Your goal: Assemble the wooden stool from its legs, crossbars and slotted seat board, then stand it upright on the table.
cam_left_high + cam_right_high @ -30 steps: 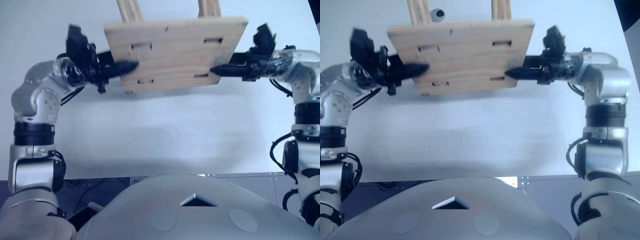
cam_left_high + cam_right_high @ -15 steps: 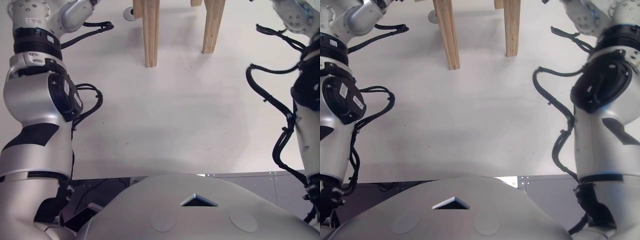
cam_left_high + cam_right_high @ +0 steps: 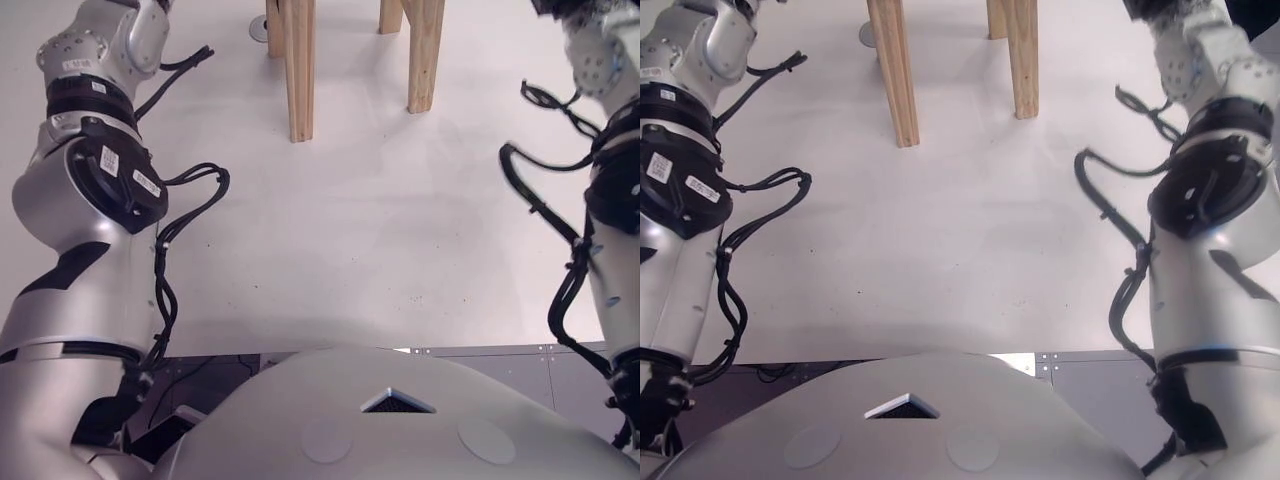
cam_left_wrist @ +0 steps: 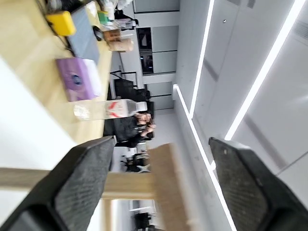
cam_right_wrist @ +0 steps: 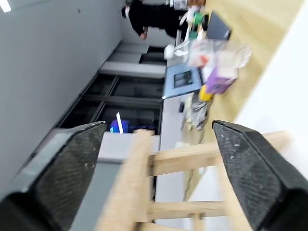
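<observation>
A bright office with ceiling light strips lies behind the white tabletop (image 3: 350,230). The left gripper (image 4: 161,141) hangs with its two fingers (image 4: 82,178) spread wide, pinching nothing. The right gripper (image 5: 159,125) is likewise splayed and empty. Pale wood shows in the gap of each, apart from the pads: on the right side a leg (image 5: 126,192) joined by a crossbar (image 5: 192,153). Beyond the hands, the wooden stool (image 3: 300,70) stands on its feet near the far edge of the tabletop, with a second near leg (image 3: 425,55) beside the first; both look upright. The seat board lies beyond the head views' top, so its fit cannot be judged. The task looks almost done, and the danger now lies in the retreat. A spread finger catching a crossbar or leg could drag the stool toward the far edge or rock it over. If the slotted joints are only pushed together, such a snag could also pull a leg loose; a straight, outward withdrawal on both sides seems the safer course.
</observation>
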`<action>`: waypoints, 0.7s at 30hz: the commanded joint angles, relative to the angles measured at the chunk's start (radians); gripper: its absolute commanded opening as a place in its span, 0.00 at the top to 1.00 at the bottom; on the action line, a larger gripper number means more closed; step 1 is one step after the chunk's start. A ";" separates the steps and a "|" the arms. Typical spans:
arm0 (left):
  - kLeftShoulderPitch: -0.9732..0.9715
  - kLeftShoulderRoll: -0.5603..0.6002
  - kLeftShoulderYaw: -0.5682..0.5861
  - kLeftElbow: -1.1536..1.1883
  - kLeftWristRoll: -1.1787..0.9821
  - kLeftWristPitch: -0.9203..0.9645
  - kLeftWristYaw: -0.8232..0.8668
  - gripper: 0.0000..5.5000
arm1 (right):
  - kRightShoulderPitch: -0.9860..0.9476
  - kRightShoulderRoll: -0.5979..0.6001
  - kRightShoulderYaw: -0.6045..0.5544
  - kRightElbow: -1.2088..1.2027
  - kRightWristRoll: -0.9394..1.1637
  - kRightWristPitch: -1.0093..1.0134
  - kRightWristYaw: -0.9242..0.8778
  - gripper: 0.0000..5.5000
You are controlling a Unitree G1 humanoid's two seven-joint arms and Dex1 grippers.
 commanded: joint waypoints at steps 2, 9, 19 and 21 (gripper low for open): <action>0.288 -0.060 -0.197 -0.156 0.407 -0.639 0.038 0.35 | 0.382 0.295 0.168 -0.419 -0.130 -0.381 0.189 0.24; 0.524 -0.222 -0.387 -0.221 0.826 -1.163 0.323 0.35 | 0.580 0.445 0.368 -0.563 -0.394 -0.859 0.166 0.24; 0.531 -0.417 -0.426 -0.204 0.889 -1.156 0.351 0.35 | 0.561 0.365 0.452 -0.393 -0.559 -1.034 -0.040 0.24; 0.550 -0.447 -0.418 -0.225 0.842 -1.131 0.251 0.35 | 0.554 0.347 0.460 -0.371 -0.573 -1.058 -0.066 0.24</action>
